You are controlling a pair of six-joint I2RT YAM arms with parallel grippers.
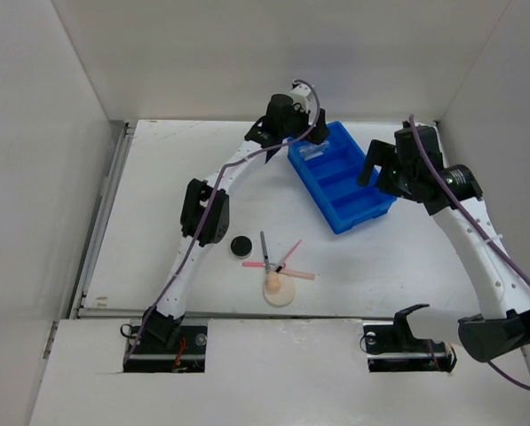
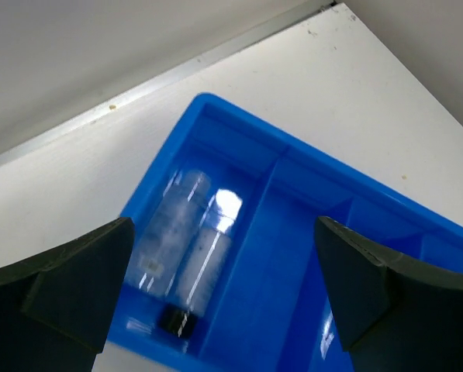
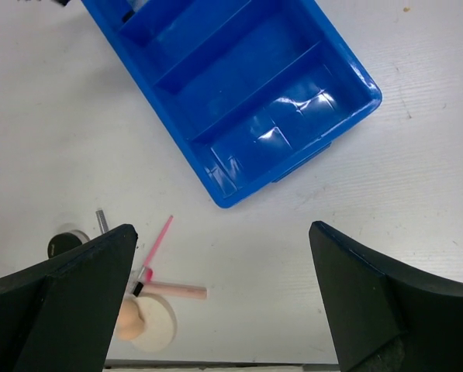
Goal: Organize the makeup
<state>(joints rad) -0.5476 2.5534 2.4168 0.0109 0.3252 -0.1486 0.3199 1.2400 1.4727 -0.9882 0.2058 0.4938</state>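
Note:
A clear rectangular tube with a black cap lies in the end compartment of the blue tray; my left gripper hangs open and empty above it, also in the top view. My right gripper is open and empty above the table, near the tray's right side. On the table lie a black round compact, a thin dark pencil, thin pink sticks, a beige round puff and a peach sponge on the puff. The right wrist view shows the puff and sponge.
The blue tray stands at the back right of the white table, its other three compartments empty. White walls enclose the table on three sides. A metal rail runs along the left edge.

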